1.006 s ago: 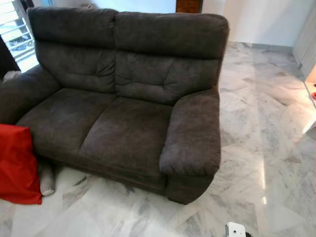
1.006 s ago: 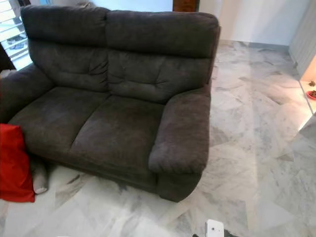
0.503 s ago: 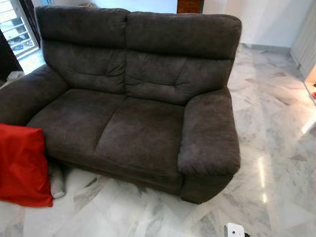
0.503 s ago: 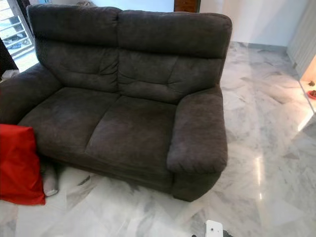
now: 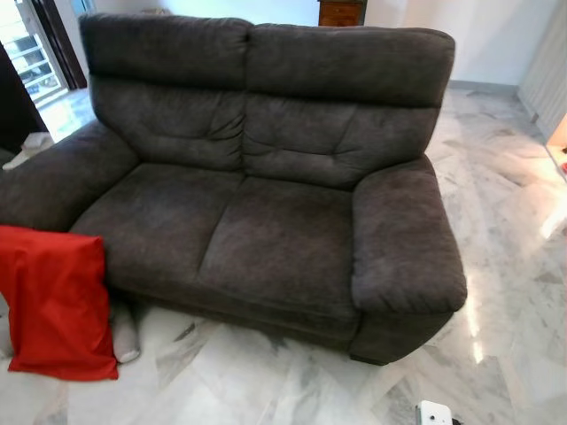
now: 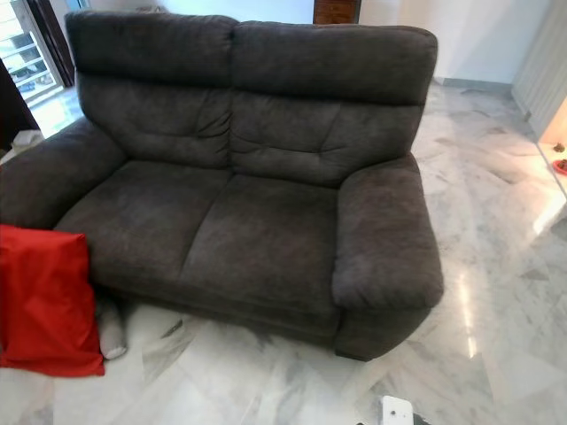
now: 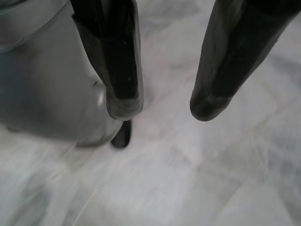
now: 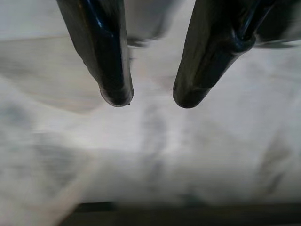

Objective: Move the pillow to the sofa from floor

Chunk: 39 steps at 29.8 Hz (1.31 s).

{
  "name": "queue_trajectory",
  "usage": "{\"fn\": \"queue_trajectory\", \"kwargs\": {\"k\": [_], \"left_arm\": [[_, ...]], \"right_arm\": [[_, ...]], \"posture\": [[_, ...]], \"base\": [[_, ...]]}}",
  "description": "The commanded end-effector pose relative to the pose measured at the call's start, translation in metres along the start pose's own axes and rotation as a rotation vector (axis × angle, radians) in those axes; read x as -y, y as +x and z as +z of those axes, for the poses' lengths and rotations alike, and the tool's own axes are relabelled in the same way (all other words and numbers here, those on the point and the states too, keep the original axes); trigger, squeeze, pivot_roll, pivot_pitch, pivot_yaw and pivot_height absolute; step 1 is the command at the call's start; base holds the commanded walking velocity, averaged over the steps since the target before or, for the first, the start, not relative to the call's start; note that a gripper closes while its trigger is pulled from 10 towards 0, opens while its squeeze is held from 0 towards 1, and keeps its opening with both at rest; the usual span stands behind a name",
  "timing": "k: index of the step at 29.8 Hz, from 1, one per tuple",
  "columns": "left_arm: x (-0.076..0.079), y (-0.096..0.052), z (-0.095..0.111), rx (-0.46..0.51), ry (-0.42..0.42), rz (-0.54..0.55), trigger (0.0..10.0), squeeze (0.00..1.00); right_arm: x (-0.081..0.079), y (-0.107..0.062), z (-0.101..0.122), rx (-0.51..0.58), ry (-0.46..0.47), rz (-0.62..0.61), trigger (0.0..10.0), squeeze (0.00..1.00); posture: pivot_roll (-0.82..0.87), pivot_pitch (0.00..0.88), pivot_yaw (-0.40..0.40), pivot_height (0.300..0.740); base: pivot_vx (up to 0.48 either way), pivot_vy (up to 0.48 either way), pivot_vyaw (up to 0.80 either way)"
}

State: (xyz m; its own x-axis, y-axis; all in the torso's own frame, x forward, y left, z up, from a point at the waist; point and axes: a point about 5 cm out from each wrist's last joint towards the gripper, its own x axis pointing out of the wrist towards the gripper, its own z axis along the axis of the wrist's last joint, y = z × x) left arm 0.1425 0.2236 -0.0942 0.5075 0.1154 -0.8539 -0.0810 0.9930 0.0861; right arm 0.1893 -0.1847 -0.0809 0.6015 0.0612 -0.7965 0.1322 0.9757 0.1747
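At the far left, a bright red square fabric pillow [image 5: 55, 303] stands on edge on the pale grey-veined marble floor [image 5: 266, 381], leaning against the front corner of the sofa's left arm. A small grey rolled cloth bundle [image 5: 126, 335] lies on the floor just beside the pillow, tucked against the sofa's base.

Filling the middle is a dark grey, plush two-seat fabric sofa [image 5: 266, 195] with thick padded arms and a tufted backrest. Its two seat cushions are bare. Behind the left end of the sofa, daylight comes through a glass door with dark frames [image 5: 40, 44]. Behind the backrest, a piece of brown wooden furniture [image 5: 341, 12] stands against a white wall.

To the right of the sofa the marble floor stretches away, with bright reflections on it. At the bottom edge, right of centre, a small white part of the robot [image 5: 434, 414] pokes in.

The left gripper [image 7: 164, 106] hangs over the marble floor with its two black fingers spread apart and nothing between them. The right gripper [image 8: 150, 96] also hangs over the floor, fingers parted and holding nothing.
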Motion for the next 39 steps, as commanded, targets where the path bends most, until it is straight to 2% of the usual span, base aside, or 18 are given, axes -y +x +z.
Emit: {"fn": "queue_trajectory", "kwargs": {"k": [1, 6, 13, 19, 24, 39], "left_arm": [[-0.001, -0.001, -0.006, -0.018, -0.014, 0.002, 10.0, 0.0], [-0.001, -0.001, -0.006, -0.019, -0.016, 0.003, 10.0, 0.0], [0.0, -0.001, -0.005, -0.019, -0.016, 0.002, 10.0, 0.0], [0.001, 0.0, -0.002, -0.016, -0.017, 0.002, 10.0, 0.0], [0.003, 0.0, -0.001, -0.014, -0.015, 0.0, 10.0, 0.0], [0.001, 0.0, -0.003, -0.013, -0.012, -0.001, 10.0, 0.0]], "right_arm": [[-0.002, 0.001, -0.001, -0.011, -0.004, -0.005, 10.0, 0.0], [-0.009, 0.003, 0.005, -0.008, -0.002, -0.001, 10.0, 0.0], [-0.003, 0.003, 0.011, -0.001, -0.002, -0.011, 10.0, 0.0], [-0.006, 0.004, 0.015, 0.005, -0.001, -0.009, 10.0, 0.0], [-0.01, 0.004, 0.011, -0.004, -0.026, 0.001, 10.0, 0.0], [-0.011, 0.005, 0.012, 0.016, -0.021, -0.029, 10.0, 0.0]], "posture": [[0.04, 0.087, 0.015, 0.74], [0.04, 0.094, 0.014, 0.74], [0.04, 0.104, 0.013, 0.74], [0.04, 0.104, 0.013, 0.74], [0.04, 0.104, 0.013, 0.74], [0.04, 0.105, 0.014, 0.74]], "base": [[0.0, 0.401, 0.0], [0.0, 0.4, 0.0], [0.0, 0.4, 0.0], [0.0, 0.399, 0.0], [0.0, 0.397, 0.0], [0.0, 0.399, 0.0]]}}
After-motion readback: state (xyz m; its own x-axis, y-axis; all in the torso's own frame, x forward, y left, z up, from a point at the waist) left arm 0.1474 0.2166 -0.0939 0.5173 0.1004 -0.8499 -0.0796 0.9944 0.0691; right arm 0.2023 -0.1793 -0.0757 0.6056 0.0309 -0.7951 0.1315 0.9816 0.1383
